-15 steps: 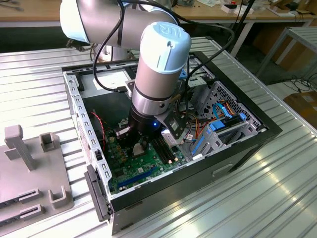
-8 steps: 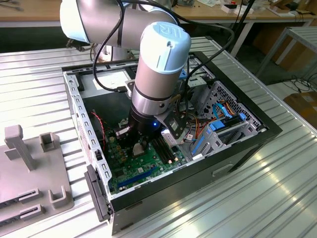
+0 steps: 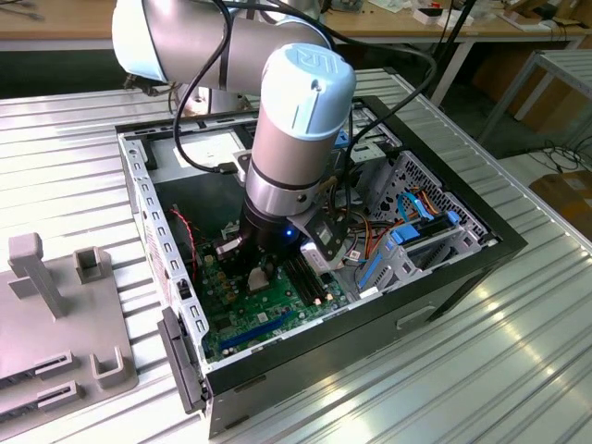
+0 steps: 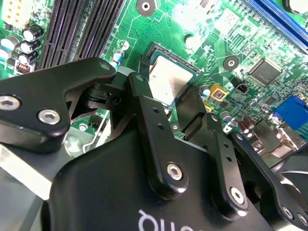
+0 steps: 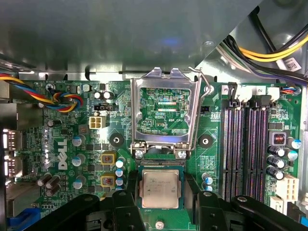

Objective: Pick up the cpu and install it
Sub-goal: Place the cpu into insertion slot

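Down inside the case (image 3: 370,310), low over the green board (image 5: 214,163), straddling the cpu (image 5: 160,189) with the gripper (image 5: 161,202). Fingers (image 5: 126,209) set narrow, one on each side, apparently not pinching. Finding the cpu flat in its socket (image 5: 159,167), mid-board beside the memory slots (image 5: 240,144), just off the raised load plate (image 5: 135,110). Looks seated, not yet clamped. Risky here: any sideways nudge or tilt could skew it and bend contacts, or snag the lever (image 5: 198,106).

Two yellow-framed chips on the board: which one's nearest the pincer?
The yellow-framed chip beside the cpu, next to the pincer; the other chip sits farther off, toward the white connector.
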Robot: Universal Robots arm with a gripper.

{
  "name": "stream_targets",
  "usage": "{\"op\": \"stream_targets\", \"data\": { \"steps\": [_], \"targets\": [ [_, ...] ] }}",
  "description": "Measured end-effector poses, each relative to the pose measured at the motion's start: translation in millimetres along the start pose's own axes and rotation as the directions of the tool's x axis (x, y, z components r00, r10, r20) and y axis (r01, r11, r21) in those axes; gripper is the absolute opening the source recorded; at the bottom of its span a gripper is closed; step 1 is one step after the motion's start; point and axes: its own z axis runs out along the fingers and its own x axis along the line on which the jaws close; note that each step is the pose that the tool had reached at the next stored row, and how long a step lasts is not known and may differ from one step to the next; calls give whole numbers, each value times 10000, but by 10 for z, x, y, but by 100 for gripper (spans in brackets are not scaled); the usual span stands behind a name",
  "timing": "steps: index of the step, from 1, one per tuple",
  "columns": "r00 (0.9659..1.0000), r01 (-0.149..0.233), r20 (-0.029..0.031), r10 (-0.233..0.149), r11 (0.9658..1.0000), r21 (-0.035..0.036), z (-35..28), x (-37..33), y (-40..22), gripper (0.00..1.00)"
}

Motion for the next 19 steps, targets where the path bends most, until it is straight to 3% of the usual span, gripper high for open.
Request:
{"op": "stream_targets", "data": {
  "steps": [19],
  "targets": [
    [10000, 1, 1, -1, 10000, -17, 5, -1, 12, 47]
  ]
}}
